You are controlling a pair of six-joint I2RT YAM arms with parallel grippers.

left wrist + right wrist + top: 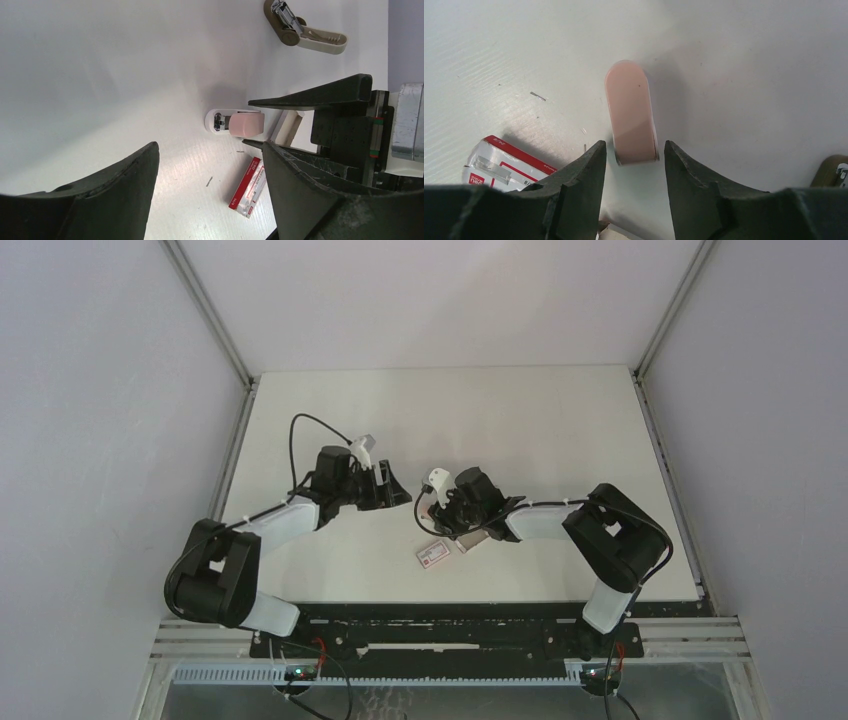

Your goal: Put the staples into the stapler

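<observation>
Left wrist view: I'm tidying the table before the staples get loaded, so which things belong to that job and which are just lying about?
Belongs to the job: pink-and-white stapler; red-labelled staple box.
Just lying about: beige-and-tan tool; small stray metal bit.

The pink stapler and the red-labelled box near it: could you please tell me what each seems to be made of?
The stapler looks like moulded plastic, pale pink with a smooth satin finish: even colour, rounded end, soft sheen. The box seems glossy printed card, white with a red label, though thin plastic cannot be ruled out.
</observation>
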